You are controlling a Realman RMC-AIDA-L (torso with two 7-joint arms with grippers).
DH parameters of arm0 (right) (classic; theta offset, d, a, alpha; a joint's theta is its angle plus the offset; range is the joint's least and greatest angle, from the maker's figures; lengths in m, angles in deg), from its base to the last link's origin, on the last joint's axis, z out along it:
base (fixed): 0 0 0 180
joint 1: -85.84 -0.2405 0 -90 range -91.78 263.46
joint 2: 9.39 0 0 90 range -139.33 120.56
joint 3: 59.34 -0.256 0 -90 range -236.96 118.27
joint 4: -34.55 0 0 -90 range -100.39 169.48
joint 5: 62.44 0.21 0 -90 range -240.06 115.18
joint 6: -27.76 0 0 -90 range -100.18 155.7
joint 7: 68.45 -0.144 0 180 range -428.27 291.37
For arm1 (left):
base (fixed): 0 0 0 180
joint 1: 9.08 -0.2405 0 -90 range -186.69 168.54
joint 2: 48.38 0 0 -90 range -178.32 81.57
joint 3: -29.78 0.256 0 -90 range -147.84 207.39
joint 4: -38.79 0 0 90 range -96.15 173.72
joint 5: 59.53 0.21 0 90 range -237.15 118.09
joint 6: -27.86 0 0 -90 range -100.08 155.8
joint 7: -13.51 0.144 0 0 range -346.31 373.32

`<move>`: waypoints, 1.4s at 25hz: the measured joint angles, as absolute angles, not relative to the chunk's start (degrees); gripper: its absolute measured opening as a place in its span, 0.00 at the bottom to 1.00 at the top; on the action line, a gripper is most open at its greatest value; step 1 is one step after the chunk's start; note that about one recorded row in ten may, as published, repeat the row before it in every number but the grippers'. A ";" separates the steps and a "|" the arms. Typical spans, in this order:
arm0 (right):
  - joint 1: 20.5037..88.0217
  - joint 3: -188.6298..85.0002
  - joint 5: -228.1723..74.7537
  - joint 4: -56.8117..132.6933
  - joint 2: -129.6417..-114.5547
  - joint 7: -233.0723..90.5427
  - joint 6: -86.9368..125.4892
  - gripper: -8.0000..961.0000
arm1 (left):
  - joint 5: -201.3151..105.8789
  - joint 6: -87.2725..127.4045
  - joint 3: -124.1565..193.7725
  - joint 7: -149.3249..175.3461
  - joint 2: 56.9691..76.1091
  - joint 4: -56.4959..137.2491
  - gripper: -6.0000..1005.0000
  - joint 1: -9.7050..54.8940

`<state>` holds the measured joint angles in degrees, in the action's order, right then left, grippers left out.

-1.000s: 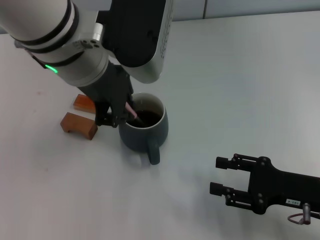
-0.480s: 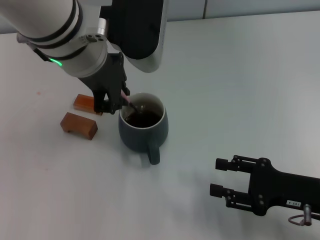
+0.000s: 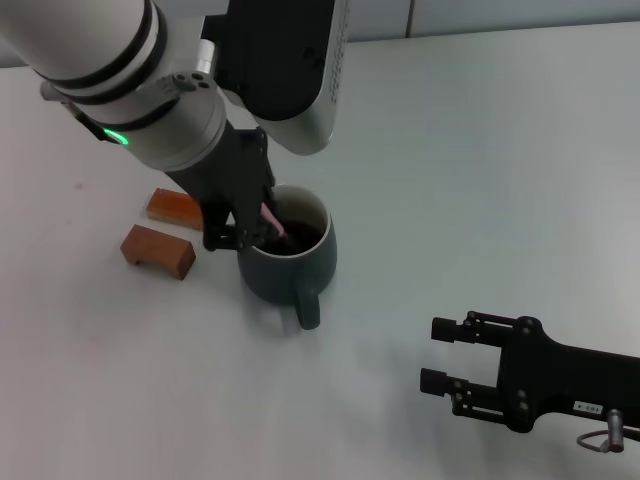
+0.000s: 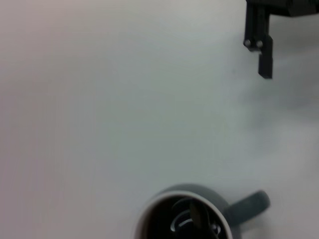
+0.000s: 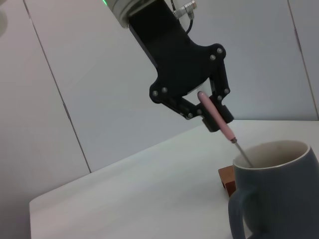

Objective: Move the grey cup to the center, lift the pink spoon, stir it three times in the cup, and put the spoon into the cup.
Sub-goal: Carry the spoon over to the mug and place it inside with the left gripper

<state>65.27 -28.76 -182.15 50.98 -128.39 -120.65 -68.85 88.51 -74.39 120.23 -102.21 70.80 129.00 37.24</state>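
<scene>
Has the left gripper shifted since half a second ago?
Yes. The left gripper, holding the pink spoon, moved toward the grey cup's near rim, away from the wooden blocks.

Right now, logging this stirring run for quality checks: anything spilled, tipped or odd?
Nothing stands out. The grey cup stands upright with no spill around it; the left gripper holds the pink spoon slanted into it. The right gripper rests apart, open.

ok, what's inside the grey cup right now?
The pink spoon, held by the left gripper, slants down into the grey cup. Its bowl shows in dark liquid; the cup's bottom is hidden.
</scene>
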 joint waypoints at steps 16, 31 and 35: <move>65.45 -28.76 -182.15 50.98 -128.39 -120.73 -68.93 0.68 | 93.43 -71.55 120.55 -103.82 70.71 128.24 0.14 36.56; 65.45 -28.67 -182.15 51.11 -128.36 -121.45 -69.90 0.68 | 88.91 -71.33 120.42 -103.71 70.69 127.74 0.14 36.48; 65.47 -28.67 -182.15 51.15 -128.35 -121.54 -70.28 0.68 | 89.95 -70.17 120.58 -104.03 70.70 127.67 0.14 36.27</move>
<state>65.47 -28.67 -182.15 51.15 -128.35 -121.54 -70.28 89.95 -70.17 120.58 -104.03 70.70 127.67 36.27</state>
